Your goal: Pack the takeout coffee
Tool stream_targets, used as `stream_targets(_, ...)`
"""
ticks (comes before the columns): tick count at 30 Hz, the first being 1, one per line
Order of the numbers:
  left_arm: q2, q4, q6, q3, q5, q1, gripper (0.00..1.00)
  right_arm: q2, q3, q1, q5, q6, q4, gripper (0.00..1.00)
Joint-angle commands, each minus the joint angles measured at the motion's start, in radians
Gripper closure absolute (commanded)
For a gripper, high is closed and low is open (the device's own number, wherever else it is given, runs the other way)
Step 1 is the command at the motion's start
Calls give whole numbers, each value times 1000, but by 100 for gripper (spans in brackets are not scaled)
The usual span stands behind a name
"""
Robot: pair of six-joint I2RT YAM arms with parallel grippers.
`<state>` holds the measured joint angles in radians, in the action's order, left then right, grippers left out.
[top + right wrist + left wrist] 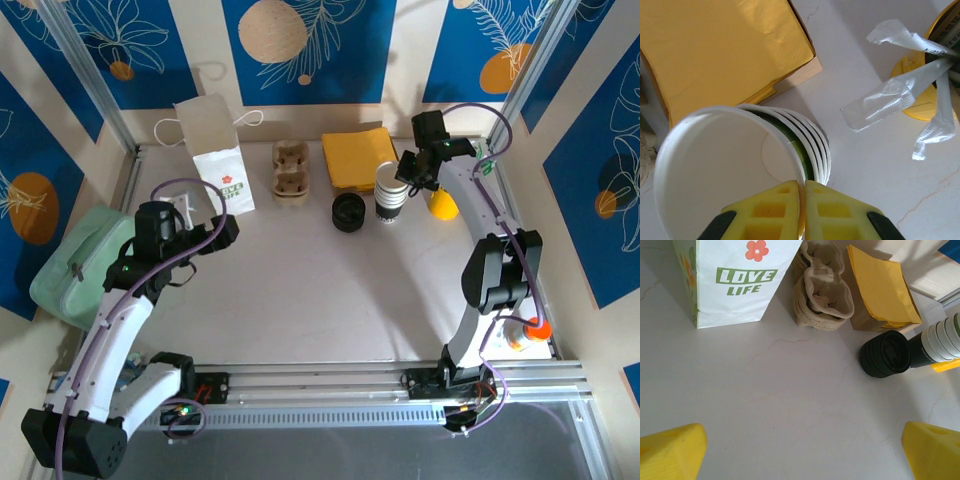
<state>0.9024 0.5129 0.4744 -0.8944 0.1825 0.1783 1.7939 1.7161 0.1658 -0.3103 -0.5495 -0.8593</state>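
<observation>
Atop the cup stack (715,170) — right tool (802,186) pinches the uppermost rim.

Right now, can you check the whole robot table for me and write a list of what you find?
Surface: table, white with faint veins.
Job's things: top cup of the cup stack pinched at its rim; black lids beside it; paper bag upright.
Clutter: napkins, carrier, packet holder.
End effectors: right end effector shut on top cup; left end effector open, holding nothing.
Cables: purple cables looped along both arms.
Surroundings: blue flowered walls, green bag.
</observation>
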Motion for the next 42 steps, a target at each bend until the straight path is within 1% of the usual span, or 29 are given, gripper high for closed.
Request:
stream_targets(1, -25, 14, 10, -6, -9, 6, 1, -84, 56, -9, 42, 18, -39, 92)
stream_targets(8, -28, 17, 15, -8, -11, 6, 1, -155, 101, -12, 72, 34, -89, 93)
stream_targets(12, -31, 21, 15, -11, -12, 7, 1, -203, 120, -10, 114, 39, -123, 93)
stream_targets(17, -36, 19, 16, -14, -9, 6, 1, -271, 112, 14, 197, 42, -157, 94)
stream_targets(19, -35, 18, 16, -12, -8, 7, 1, -294, 91, 38, 210, 42, -165, 94)
stream_targets(24, -36, 13, 18, -7, -5, 6, 1, -362, -34, 149, 199, 40, -125, 93)
stream_targets(29, -34, 3, 22, 3, -1, 6, 1, -431, -235, 297, 152, 56, 19, 94)
stream_targets(32, -33, 3, 24, 3, 3, 7, 1, -441, -327, 368, 102, 40, 72, 94)
stream_targets(37, -30, -2, 28, 8, 9, 6, 1, -440, -446, 440, 39, 20, 148, 93)
stream_targets(42, -31, -6, 33, 17, 13, 6, 1, -427, -542, 480, 41, 5, 226, 93)
